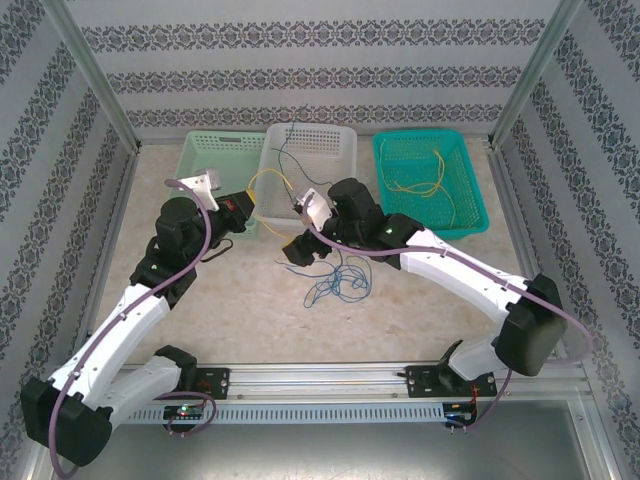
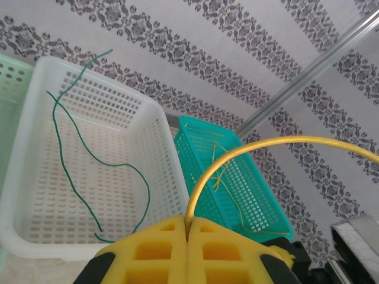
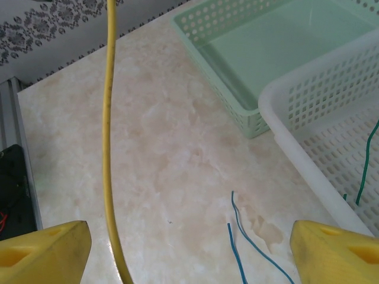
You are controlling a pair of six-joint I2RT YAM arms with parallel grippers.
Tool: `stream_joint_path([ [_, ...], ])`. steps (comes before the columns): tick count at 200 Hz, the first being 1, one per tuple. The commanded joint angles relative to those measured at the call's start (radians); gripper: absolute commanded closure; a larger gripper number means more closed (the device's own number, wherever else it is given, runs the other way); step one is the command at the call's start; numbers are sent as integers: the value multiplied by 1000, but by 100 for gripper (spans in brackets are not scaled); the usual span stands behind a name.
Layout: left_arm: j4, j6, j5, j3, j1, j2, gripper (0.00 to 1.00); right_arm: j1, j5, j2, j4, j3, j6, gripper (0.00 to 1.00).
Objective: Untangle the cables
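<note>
One springy yellow cable point(image 2: 296, 139) is clamped in the left tool point(image 2: 187, 225); the right tool point(image 3: 189, 251) gapes apart. Limp blue cables point(image 1: 340, 282) lie snarled on the counter point(image 1: 240, 310), probably best pinched near free ends.

Beige marbled table point(image 1: 250, 310): pale green basket point(image 1: 225, 137), white basket point(image 1: 352, 165), teal basket point(image 1: 472, 175) rowed along far edge; blue cables point(image 1: 340, 280) tangled mid-table.

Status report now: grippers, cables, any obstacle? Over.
Left gripper shut on yellow cable. Right gripper open around it. Blue cables tangled on table. Green cable in white basket.
</note>
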Motion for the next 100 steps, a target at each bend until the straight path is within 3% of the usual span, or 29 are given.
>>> stream_joint_path([
  [1,17,33,61,56,10,11,100,5,-29,13,2,44,-55,14],
  [40,16,35,80,64,11,22,100,-2,-70,26,3,41,-65,17],
  [60,60,15,54,47,11,18,100,-1,-142,49,9,47,-55,26],
  [68,83,8,45,38,10,16,100,-1,-149,57,8,52,-51,36],
  [86,84,13,34,42,10,21,100,-7,-136,55,14,45,-40,72],
  [100,57,24,20,48,10,26,97,-10,-133,36,19,33,-39,86],
])
